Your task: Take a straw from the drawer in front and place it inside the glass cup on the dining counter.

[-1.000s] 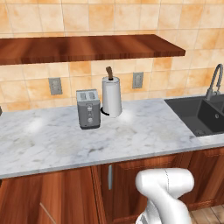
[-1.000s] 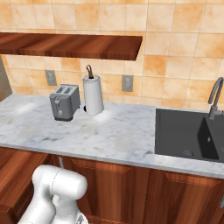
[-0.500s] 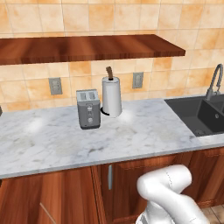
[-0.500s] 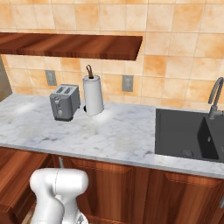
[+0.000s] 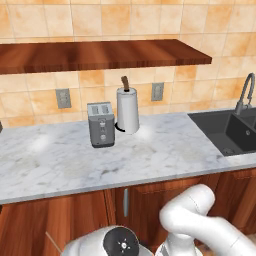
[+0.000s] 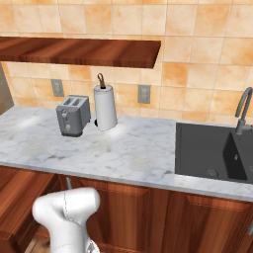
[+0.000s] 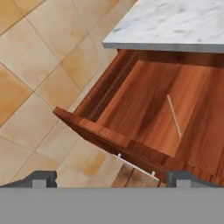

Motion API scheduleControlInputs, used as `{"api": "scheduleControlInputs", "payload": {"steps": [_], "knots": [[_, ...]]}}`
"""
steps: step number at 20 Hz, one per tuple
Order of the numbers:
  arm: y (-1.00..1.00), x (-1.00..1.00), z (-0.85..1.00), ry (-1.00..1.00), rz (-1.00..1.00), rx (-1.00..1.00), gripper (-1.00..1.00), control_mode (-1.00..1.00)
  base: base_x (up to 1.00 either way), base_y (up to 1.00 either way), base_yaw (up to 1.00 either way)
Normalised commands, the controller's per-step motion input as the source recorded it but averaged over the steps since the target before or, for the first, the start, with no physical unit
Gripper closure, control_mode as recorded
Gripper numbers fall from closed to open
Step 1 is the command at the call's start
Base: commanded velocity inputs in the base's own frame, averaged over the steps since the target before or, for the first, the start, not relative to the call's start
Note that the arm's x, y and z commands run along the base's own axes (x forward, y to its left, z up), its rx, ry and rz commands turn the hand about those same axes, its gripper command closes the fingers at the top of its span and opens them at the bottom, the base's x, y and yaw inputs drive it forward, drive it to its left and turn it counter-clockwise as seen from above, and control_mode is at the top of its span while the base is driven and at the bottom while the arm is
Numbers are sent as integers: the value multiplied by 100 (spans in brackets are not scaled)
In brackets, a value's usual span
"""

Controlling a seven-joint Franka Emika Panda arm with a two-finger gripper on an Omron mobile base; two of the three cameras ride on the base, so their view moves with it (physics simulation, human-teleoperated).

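Reddish-brown wood drawer (image 7: 144,109), pulled out from under the marble worktop (image 7: 175,22); seen from above in the hand view, over tan floor tiles (image 7: 35,57). Its silver bar handle (image 7: 135,165) ran along the front edge, nearest the camera.

Straw (image 7: 174,116): thin, pale tan, lying flat on the drawer's floor, toward the side away from the tiles, apart from the drawer's walls. In the left base view a thin tan line (image 5: 52,241) showed below the worktop's edge, too slight to identify.

Gripper (image 7: 111,179): two dark fingertips (image 7: 41,178) stood spread wide at the bottom of the hand view, nothing between them, hovering above the drawer front and well apart from the straw.

Worktop items, placed relative to the toaster (image 5: 101,124): grey two-slot toaster stood on the marble near the orange-tiled wall. Paper towel roll (image 5: 127,110), white, upright on a dark-tipped holder, just beside the toaster on the sink side. Dark sink (image 5: 227,131) with a curved grey faucet (image 5: 243,92), well apart from the toaster at the worktop's far end. Two grey wall outlets (image 5: 63,98), behind and above the toaster. Wooden shelf (image 5: 100,54), mounted on the wall above it.

White arm (image 5: 195,222), low in front of the cabinet doors (image 6: 133,212) beneath the toaster's stretch of worktop.
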Motion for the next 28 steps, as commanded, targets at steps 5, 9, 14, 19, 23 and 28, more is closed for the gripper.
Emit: {"api": "scheduleControlInputs", "payload": {"steps": [5,9,14,19,23,28], "knots": [[-20,40,100,60,-3,29,-100,-100,0,0,0],[-3,80,94,61,-13,16,-100,-100,0,0,0],[0,76,49,37,-18,-3,-100,-100,0,0,0],[0,60,8,17,-24,-30,-100,-100,0,0,0],[0,36,0,20,-19,-33,-100,-100,0,0,0],[-1,8,-9,7,0,-28,-100,-100,0,0,0]]}}
